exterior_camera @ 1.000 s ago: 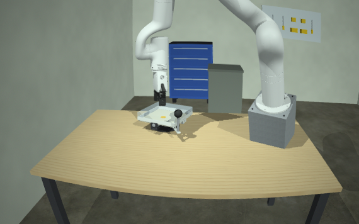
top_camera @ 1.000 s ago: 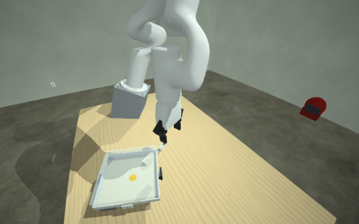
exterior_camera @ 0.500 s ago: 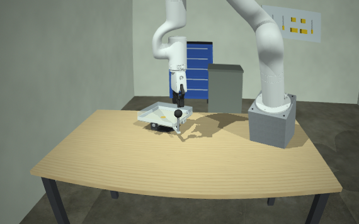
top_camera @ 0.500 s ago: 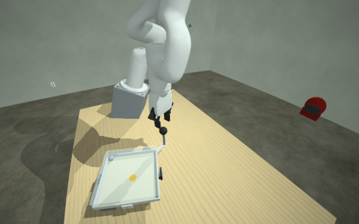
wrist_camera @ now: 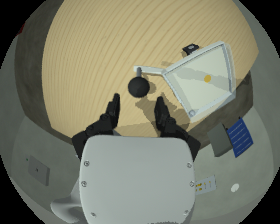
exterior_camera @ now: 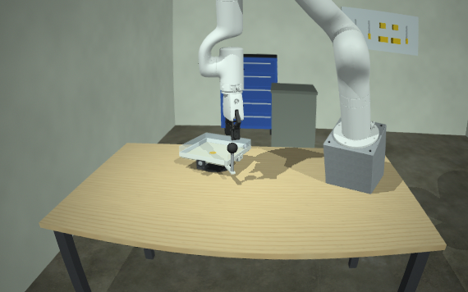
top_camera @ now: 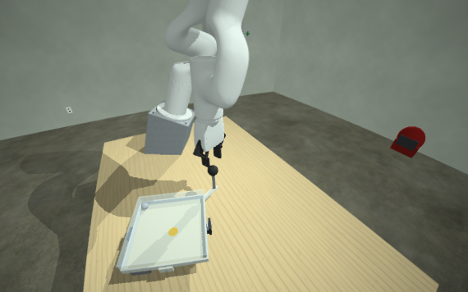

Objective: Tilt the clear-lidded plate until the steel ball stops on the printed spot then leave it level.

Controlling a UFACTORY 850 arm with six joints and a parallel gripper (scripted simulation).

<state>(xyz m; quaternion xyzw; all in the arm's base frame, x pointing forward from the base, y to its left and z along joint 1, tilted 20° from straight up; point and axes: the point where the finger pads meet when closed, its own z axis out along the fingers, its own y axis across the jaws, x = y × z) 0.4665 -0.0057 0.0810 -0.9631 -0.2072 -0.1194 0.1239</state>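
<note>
The clear-lidded plate [top_camera: 167,235] sits on the wooden table on a small dark stand and looks tilted in the exterior view [exterior_camera: 213,149]. The steel ball [top_camera: 144,206] rests in the plate's far left corner, away from the yellow printed spot [top_camera: 172,231]. A thin post with a black knob [top_camera: 213,170] rises from the plate's far right corner. My gripper [top_camera: 210,157] hangs just above the knob, fingers partly open, with nothing between them. In the wrist view the knob [wrist_camera: 138,87] lies just ahead of the fingertips, with the plate [wrist_camera: 203,79] to its right.
The arm's grey pedestal [top_camera: 167,133] stands at the table's far end. A blue drawer cabinet [exterior_camera: 258,92] and a grey cabinet [exterior_camera: 294,115] stand behind the table. A red object [top_camera: 407,141] lies on the floor by the far wall.
</note>
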